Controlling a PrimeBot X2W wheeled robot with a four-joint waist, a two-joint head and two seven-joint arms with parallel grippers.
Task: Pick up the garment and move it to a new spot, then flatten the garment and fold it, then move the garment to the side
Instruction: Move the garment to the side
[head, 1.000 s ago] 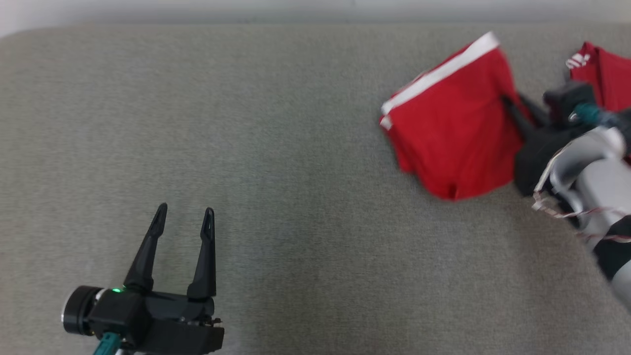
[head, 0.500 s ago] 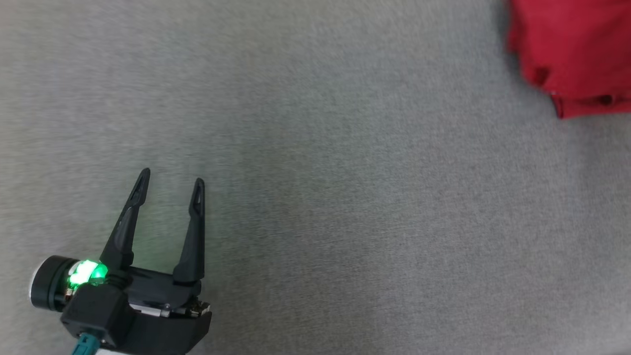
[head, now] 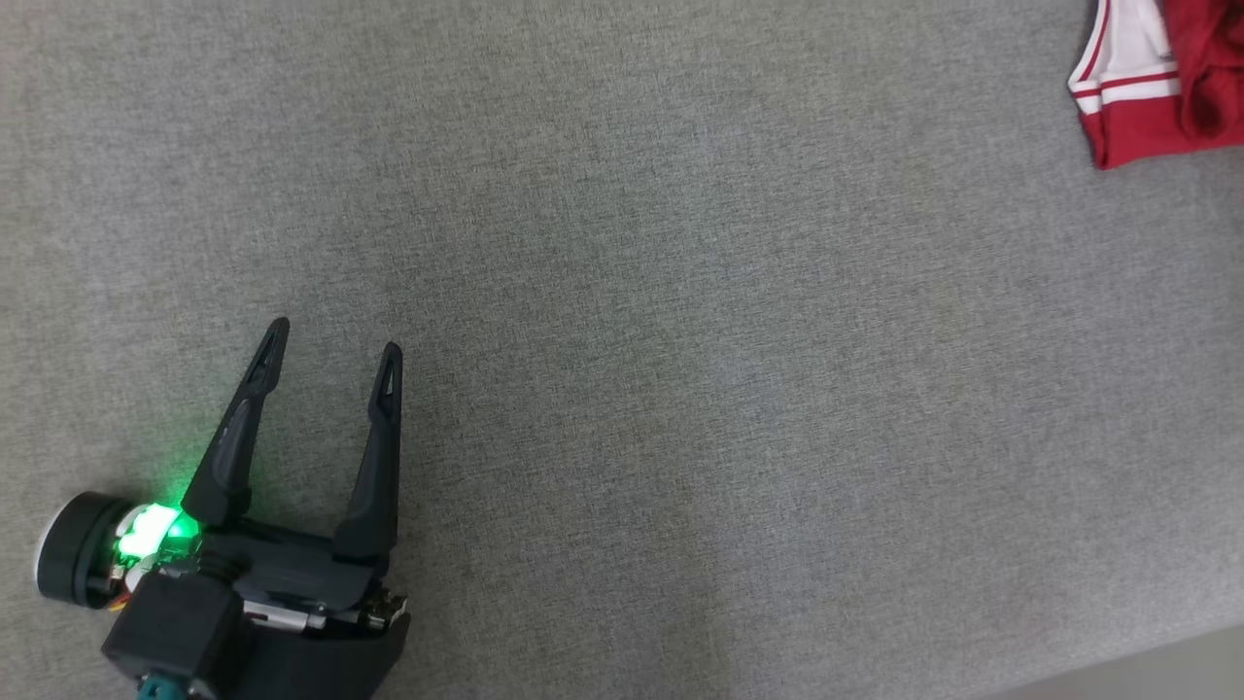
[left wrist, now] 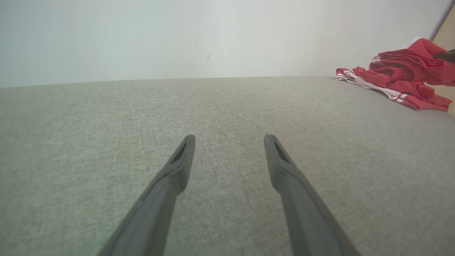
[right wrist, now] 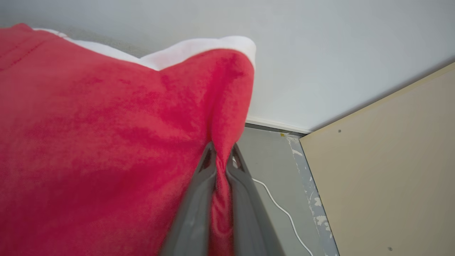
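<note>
The garment [right wrist: 106, 142], red with white trim, is held at one thin fold by the right gripper [right wrist: 223, 147], whose jaws are pressed together on the cloth. The rest of it is seen from the left wrist as a crumpled heap at the far right of the grey tabletop [head: 622, 292], close to its edge. Such a narrow pinch can be lost. If the cloth is lifted or pulled quickly, its own weight may draw the fold out of the jaws. The heap may then be dropped short of the new spot or slid over the edge to the floor [right wrist: 270, 160], where a white cable [right wrist: 280, 208] lies. A single layer may also be caught, so that the garment is dragged bunched rather than carried. No help is at hand from the left gripper [head: 333, 338], which is parked well apart at the lower left with its jaws spread and nothing between them. Against the head view of a second ago, the whole picture is shifted, so the camera is judged to have moved. The garment, then framed at the middle right with the right gripper at it, is now cut off by the upper right corner. The left gripper is found in much the same place, equally spread.
</note>
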